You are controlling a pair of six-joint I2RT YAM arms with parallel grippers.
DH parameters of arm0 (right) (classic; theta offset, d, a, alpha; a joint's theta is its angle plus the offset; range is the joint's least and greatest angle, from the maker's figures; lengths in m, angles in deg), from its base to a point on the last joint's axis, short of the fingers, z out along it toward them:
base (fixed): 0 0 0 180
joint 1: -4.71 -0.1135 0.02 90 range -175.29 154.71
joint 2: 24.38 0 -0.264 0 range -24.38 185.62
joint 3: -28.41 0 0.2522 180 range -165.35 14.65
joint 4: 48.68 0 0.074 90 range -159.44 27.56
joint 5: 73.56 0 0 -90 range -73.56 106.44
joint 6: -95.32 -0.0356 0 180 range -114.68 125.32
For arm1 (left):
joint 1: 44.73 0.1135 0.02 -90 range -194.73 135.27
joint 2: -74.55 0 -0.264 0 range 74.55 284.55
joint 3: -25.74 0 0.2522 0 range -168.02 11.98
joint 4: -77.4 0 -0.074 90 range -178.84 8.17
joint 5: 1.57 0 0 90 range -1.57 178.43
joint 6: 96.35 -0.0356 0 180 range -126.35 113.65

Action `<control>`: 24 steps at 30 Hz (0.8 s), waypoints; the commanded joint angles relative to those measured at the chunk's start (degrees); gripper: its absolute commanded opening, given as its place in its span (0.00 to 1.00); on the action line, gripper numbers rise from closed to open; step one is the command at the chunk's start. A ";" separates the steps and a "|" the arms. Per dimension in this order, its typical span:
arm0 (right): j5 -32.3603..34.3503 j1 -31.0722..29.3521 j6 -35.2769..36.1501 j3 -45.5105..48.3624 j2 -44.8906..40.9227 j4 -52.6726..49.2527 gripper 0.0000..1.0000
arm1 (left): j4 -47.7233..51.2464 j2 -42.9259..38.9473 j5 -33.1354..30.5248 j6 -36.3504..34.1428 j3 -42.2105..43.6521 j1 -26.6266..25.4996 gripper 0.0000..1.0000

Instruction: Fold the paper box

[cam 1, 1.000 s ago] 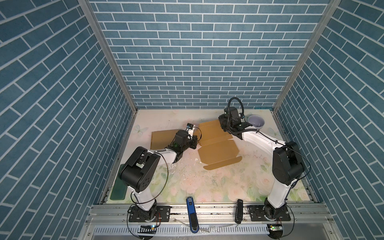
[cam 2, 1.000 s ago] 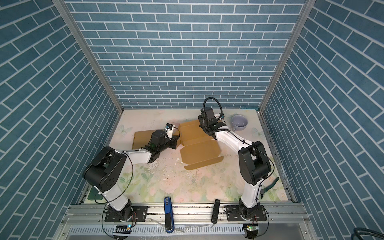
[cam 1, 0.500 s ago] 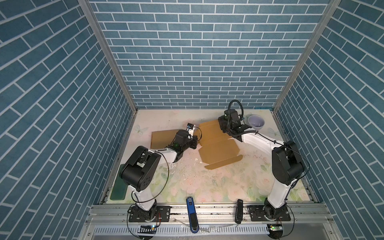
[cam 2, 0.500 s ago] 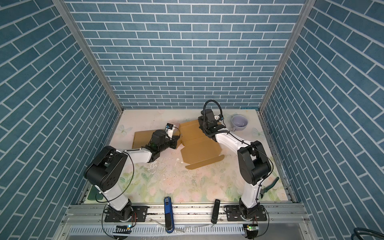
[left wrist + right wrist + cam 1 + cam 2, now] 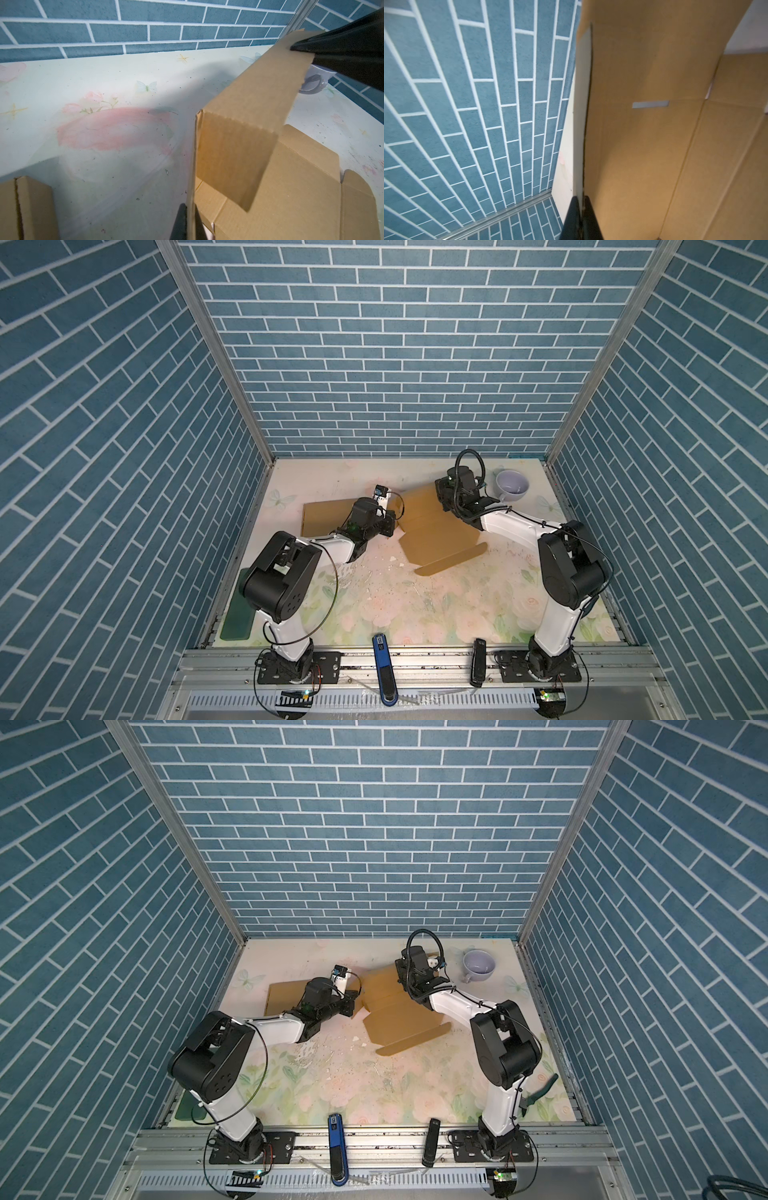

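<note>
Walls (image 5: pixel 395 364) of blue brick ring floral tabletop (image 5: pixel 415 605); left claw (image 5: pixel 190 209), right claw (image 5: pixel 581 209) pinch paper box (image 5: pixel 436 531).

Table (image 5: pixel 415 605), seen from above its front rail. The paper box (image 5: pixel 436 531) lies opened out at centre rear, with one narrow flap lying along its front right edge. A separate closed carton (image 5: pixel 324 516) lies flat just left of it, partly under the left arm. A cup (image 5: pixel 513 485) stands in the rear right corner, behind and right of the box. The left gripper (image 5: pixel 189 207), between carton and box, pinches an upright flap on the box's left side. The right gripper (image 5: pixel 580 198), at the box's rear, pinches a raised flap there. A mat (image 5: pixel 237 614) lies at the front left edge, pliers (image 5: pixel 540 1092) at the front right. A long tool (image 5: pixel 382 659) and a shorter tool (image 5: pixel 478 664) rest across the front rail, apart.
</note>
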 commanded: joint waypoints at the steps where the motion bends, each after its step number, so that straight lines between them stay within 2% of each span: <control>1: -0.82 -1.00 -1.05 4.40 -1.02 -2.65 0.04 | 0.54 1.00 -0.54 -0.20 -2.13 0.11 0.00; 6: -0.13 -1.26 -1.08 7.58 -2.31 -1.23 0.01 | 1.21 1.04 -0.56 1.64 -3.11 0.17 0.02; 12: 1.29 -1.37 -0.81 10.24 -3.30 2.45 0.00 | -0.90 -0.22 2.37 4.50 -1.53 0.10 0.31; 14: 1.48 -1.35 -0.41 10.59 -3.34 3.29 0.00 | -1.37 -1.33 3.54 5.17 -0.36 0.13 0.38; 19: 1.83 -1.48 0.17 11.68 -3.49 5.44 0.00 | 0.51 -5.22 6.99 4.71 2.16 0.27 0.46; 24: 2.36 -1.61 1.01 12.43 -4.39 5.80 0.00 | 7.59 -11.17 8.85 2.02 3.97 1.72 0.48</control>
